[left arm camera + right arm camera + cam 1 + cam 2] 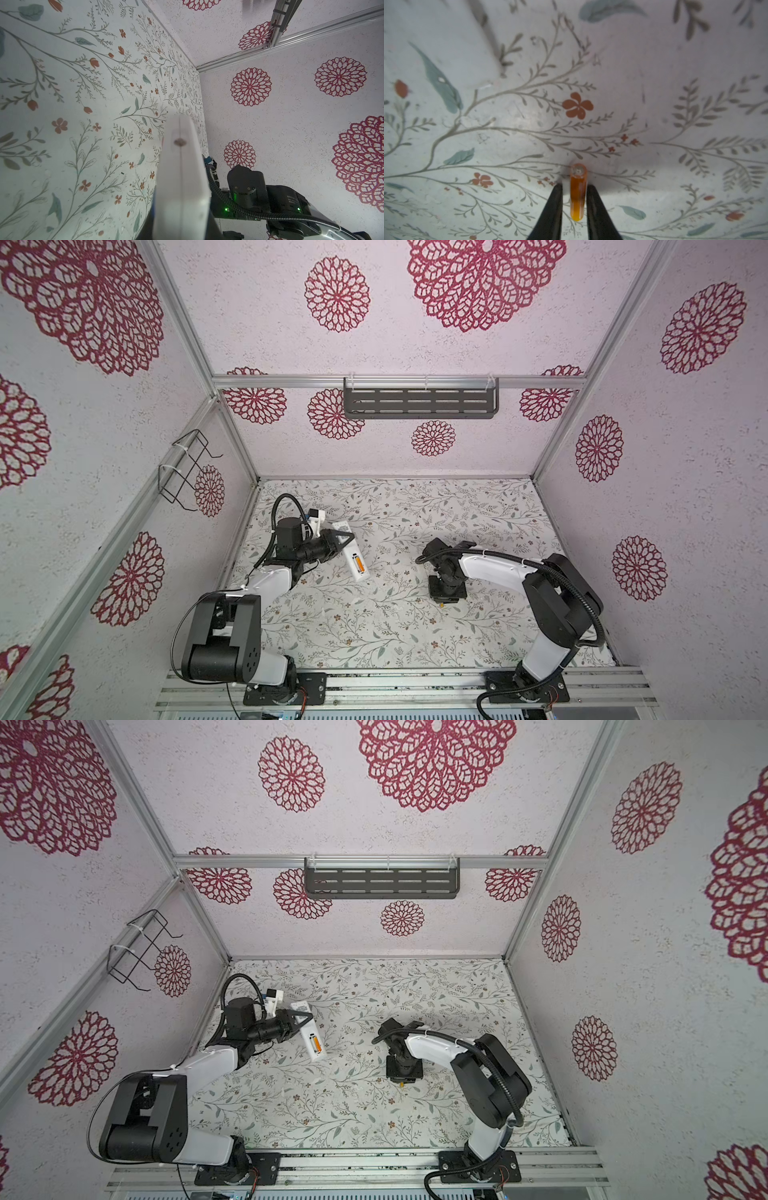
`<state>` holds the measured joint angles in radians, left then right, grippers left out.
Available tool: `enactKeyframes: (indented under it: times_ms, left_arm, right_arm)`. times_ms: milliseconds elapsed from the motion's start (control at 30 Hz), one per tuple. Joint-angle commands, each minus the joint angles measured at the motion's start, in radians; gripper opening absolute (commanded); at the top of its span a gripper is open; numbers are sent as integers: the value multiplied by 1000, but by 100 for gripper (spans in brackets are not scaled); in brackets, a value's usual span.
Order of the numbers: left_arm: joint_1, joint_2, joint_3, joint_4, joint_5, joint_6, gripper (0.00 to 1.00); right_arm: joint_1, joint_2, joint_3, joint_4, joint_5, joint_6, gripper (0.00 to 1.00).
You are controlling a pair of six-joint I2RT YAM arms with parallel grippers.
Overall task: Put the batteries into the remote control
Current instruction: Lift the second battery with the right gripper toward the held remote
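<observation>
Right claw (574, 186) ajar astride battery (578, 199); left claw (345, 539) grips remote control (356, 575).

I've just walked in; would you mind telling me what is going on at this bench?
The left gripper is shut on the white remote control, whose open battery bay faces up. One orange battery already sits in that bay. The right gripper points down at the table with the second battery between its fingers. They stand slightly apart from it, so it does not look clamped. That battery is not yet loaded.
</observation>
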<state>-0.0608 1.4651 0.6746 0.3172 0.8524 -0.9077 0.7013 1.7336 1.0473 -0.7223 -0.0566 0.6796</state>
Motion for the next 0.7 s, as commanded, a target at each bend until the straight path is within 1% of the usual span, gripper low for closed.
enactKeyframes:
  times_ms: [0,433,667]
  left_arm:
    - [-8,13,26,10,13,13,0]
    - [-14,15,20,13,14,15,0]
    - [-14,14,20,13,17,17,0]
  right_arm:
    - [4,7,23,-19,8,-4,26]
    - [-21,33,58,-12,14,-3,25]
    - [-23,47,57,-1,14,-1,22]
